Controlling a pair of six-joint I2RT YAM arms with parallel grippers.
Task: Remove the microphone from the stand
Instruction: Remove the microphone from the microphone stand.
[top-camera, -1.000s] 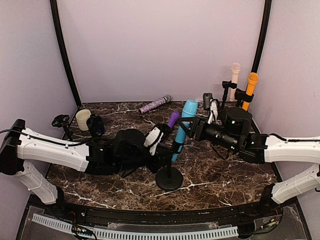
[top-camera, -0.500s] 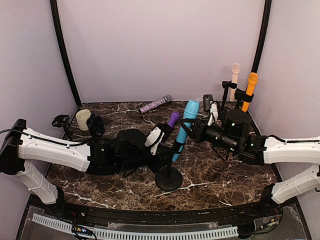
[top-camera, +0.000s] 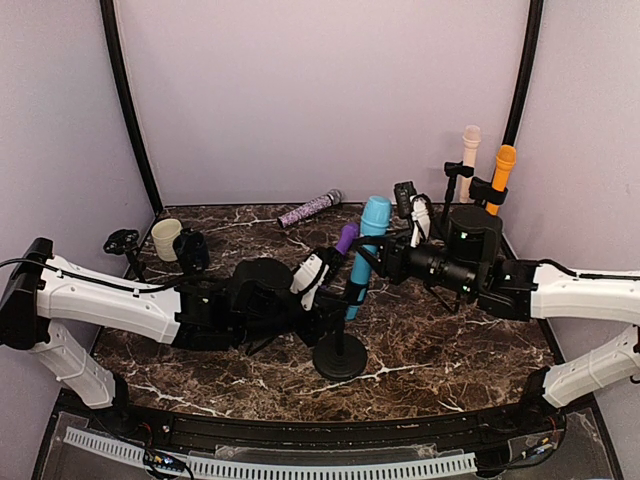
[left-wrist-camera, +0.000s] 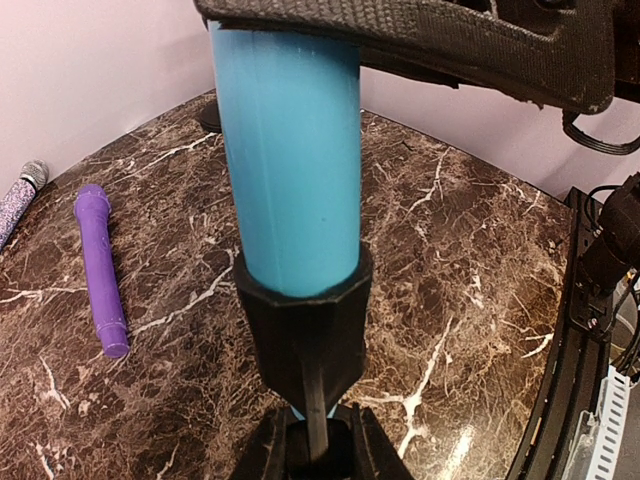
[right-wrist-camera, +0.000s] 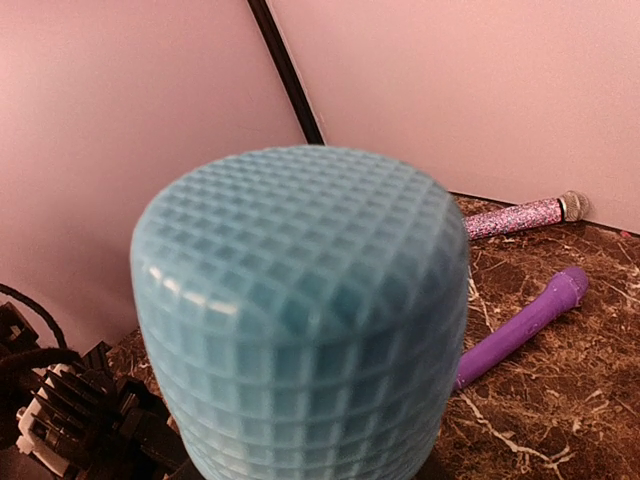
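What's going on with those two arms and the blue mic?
The left gripper is clamped on the post of the black stand just under its clip, bracing it. The right gripper is closed around the body of the blue microphone, which sits in the clip, not yet pulled free.

Both arms reach low and inward, forearms near level. The left gripper (left-wrist-camera: 318, 452) pinches the stand post (left-wrist-camera: 314, 395). The right gripper (top-camera: 369, 262) clamps the blue microphone (top-camera: 372, 225) from the right.
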